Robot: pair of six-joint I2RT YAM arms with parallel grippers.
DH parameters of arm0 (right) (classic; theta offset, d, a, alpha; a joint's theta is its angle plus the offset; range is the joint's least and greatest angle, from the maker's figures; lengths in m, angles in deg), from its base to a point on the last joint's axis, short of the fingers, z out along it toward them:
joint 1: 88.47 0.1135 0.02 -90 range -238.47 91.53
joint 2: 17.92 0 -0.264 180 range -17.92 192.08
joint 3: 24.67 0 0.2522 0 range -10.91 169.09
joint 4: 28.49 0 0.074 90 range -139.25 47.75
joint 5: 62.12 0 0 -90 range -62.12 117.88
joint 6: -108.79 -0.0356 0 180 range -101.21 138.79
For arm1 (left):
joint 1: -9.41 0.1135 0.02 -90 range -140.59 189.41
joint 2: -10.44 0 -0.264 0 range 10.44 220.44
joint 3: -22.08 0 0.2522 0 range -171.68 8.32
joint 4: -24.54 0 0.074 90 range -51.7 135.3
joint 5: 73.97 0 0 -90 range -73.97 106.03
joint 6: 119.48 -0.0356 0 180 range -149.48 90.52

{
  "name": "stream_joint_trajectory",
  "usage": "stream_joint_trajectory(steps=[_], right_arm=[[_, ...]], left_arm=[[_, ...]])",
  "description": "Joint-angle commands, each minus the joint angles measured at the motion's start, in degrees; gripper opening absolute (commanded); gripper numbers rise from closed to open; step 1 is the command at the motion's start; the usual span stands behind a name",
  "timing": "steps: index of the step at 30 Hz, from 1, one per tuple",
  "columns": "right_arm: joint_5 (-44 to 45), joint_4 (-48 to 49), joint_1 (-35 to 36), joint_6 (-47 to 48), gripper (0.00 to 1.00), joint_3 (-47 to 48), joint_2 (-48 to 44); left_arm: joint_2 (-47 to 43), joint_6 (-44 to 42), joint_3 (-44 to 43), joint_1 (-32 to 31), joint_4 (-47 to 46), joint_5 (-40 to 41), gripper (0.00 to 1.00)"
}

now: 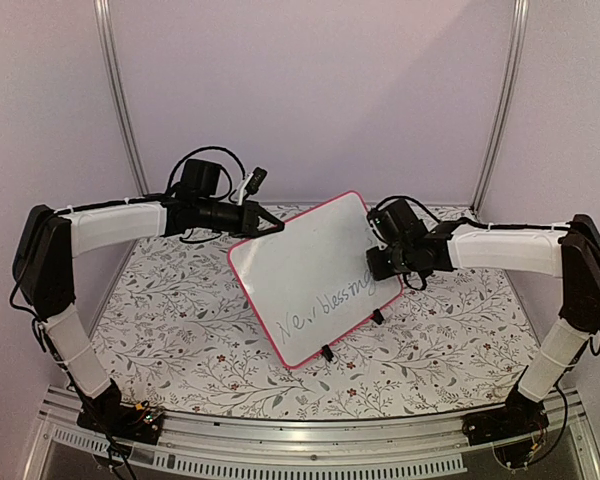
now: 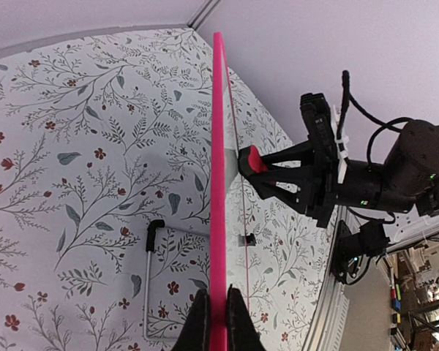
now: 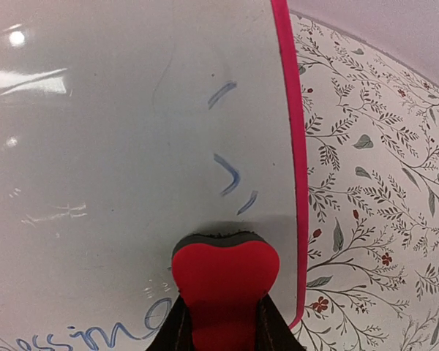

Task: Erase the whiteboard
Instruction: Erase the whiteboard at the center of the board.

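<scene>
Right tool [image 3: 223, 322]: closed on red heart-shaped eraser [image 3: 225, 267]; we fear its push twisting pink-rimmed whiteboard [image 3: 117, 146] ahead from clamped left tool [image 2: 218, 322].

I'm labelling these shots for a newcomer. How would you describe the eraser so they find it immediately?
Find the big pink-rimmed whiteboard tilted up at the centre. Near its right-hand edge, the right tool holds the eraser against the white face. It is small, the only solid red, heart-shaped piece there.
</scene>
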Motion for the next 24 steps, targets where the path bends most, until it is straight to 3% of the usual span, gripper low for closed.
stream_joint_trajectory(steps=[1,15,24], right_arm=[[-2.6,-1.7,1.9,-0.7,0.00,-1.6,-0.4],[-3.2,-2.6,3.6,-1.7,0.00,-1.3,-1.6],[2.9,-4.0,3.3,0.2,0.00,3.8,-5.2]], left_arm=[[0.0,-2.8,0.1,-1.2,0.2,1.3,0.00],[-0.3,-2.8,0.0,-1.2,0.3,1.4,0.00],[-0.3,-2.8,0.2,-1.2,0.3,1.5,0.00]])
